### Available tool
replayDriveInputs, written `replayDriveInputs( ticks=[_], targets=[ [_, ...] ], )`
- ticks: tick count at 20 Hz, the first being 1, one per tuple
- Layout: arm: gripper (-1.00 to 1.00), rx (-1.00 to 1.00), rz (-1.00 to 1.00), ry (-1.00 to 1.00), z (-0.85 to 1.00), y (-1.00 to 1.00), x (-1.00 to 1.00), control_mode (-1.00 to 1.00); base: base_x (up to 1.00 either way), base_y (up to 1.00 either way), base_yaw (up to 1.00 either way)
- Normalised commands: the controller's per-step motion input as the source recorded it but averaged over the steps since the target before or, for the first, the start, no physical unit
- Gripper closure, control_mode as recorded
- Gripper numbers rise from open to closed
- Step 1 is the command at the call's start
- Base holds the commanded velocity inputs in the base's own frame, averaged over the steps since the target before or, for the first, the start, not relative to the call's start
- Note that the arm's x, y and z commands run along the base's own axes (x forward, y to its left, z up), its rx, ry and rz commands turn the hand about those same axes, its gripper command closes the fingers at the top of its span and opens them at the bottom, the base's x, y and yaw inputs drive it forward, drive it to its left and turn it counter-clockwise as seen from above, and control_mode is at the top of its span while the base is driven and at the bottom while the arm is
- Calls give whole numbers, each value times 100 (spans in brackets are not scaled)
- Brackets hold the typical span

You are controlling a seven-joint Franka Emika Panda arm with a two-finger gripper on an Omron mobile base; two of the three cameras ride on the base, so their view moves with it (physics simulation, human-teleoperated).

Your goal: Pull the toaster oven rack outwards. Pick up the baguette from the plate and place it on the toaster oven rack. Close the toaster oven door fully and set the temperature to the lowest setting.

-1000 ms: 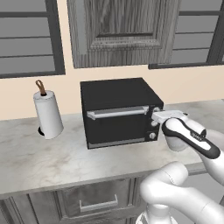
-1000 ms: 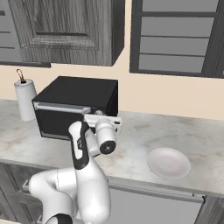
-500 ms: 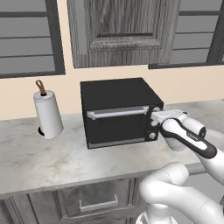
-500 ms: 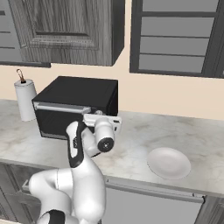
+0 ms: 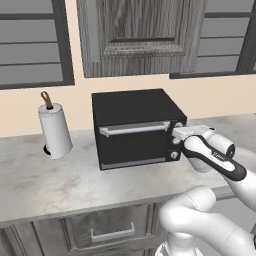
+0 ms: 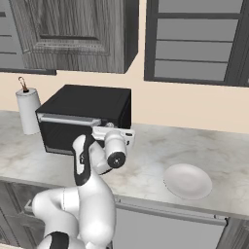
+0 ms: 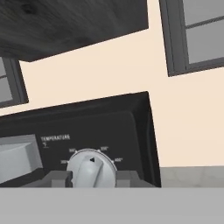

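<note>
- On the marble counter (image 5: 60,185), the toaster oven (image 5: 132,125) has its door (image 5: 132,145) shut, and the white plate (image 6: 187,181) lies bare well to its right.
- At the oven's front right, the gripper (image 7: 90,177) is clamped on the temperature knob (image 7: 90,168), one fingertip on each side.
- Risk, as I judge it: the smooth knob could slip between the pads, or a short twist could stop above the lowest mark.
- Room: the wall cabinet (image 5: 140,35) hangs well above; the door's bar handle (image 5: 134,128) sits just left of the hand.
</note>
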Motion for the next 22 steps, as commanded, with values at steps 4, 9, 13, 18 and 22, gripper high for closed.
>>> replayDriveInputs(
  ticks=[4, 9, 13, 18, 22],
  targets=[
    [100, -30, 1, -10, -1, 16, 0, -100, 0, 0, 0],
    [100, -34, 2, -10, -14, 14, 0, -100, 0, 0, 0],
    [100, -32, 2, -6, -23, 3, 0, -100, 0, 0, 0],
    [100, -31, 5, -8, -39, 0, 0, -100, 0, 0, 0],
    [100, -29, 6, -4, -47, 0, 0, -100, 0, 0, 0]
  ],
)
